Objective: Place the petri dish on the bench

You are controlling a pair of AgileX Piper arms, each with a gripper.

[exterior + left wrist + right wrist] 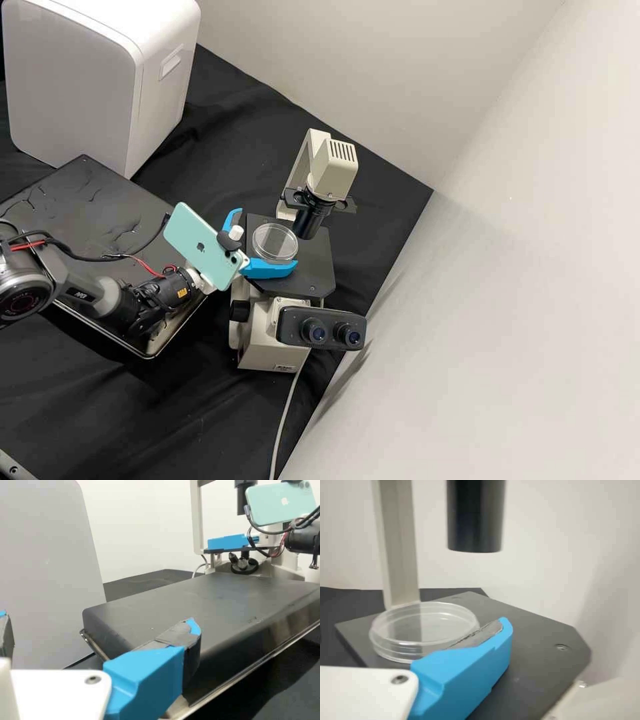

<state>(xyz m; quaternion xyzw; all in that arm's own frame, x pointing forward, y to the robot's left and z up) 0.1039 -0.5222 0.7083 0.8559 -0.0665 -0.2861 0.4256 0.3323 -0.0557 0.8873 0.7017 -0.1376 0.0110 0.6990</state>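
Right gripper [263, 241] is sitting wide open around the petri dish [275, 241], one blue finger on each side. Dish is lying flat on the microscope stage [313, 270] under the condenser [308, 220], not gripped yet. Step in hand is probably the grasp. Best closing gently and low on the side wall, since thin clear plastic is likely slipping under a hard squeeze. Then lifting only slightly because the condenser is hanging close above, backing out sideways, and lowering level onto the black bench [133, 413]. Left gripper [97, 625] is also wide open, sitting at the black tray [225, 610].
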